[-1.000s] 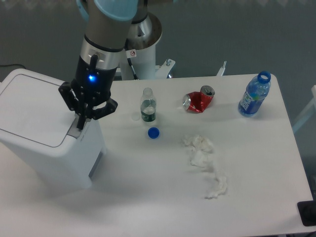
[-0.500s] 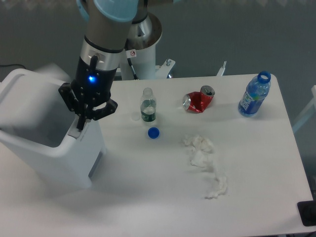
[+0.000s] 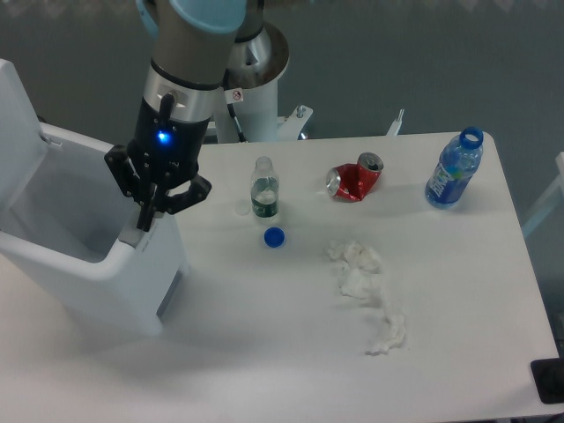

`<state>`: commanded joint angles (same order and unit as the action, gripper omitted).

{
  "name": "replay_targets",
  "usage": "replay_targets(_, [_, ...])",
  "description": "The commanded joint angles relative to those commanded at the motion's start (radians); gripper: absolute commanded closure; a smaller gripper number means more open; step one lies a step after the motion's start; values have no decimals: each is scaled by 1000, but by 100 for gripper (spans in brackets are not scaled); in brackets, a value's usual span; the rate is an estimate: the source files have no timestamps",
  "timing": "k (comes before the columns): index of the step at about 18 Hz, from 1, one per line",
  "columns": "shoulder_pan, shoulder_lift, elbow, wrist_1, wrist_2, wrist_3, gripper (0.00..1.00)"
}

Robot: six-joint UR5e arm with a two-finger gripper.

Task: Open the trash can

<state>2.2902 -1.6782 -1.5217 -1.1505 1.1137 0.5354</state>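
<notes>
The trash can (image 3: 97,273) is a large white boxy bin at the left of the table. Its lid (image 3: 18,123) stands swung up at the far left, and the inside of the bin shows. My gripper (image 3: 145,220) points down at a slant with its fingers together, its tips resting on the grey push-tab (image 3: 132,238) at the bin's right rim. It holds nothing.
On the white table (image 3: 264,352) stand a small lidless clear bottle (image 3: 264,189) with a blue cap (image 3: 274,236) beside it, a crushed red can (image 3: 354,179), a blue water bottle (image 3: 455,169) at the far right, and crumpled white tissue (image 3: 366,291).
The bin's lid was flat and shut a second ago, then swung up to standing open. My gripper has stayed on the push-tab.
</notes>
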Motion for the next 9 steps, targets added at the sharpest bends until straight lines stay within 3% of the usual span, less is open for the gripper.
replay_targets(1, [15,0,0,0,0,3,12])
replay_targets(2, [32,-2,0,0,0,6,0])
replay_targets(5, [78,-9,3,8,9,37,0])
replay_targets(9, [167,-40,5,8,66,216,0])
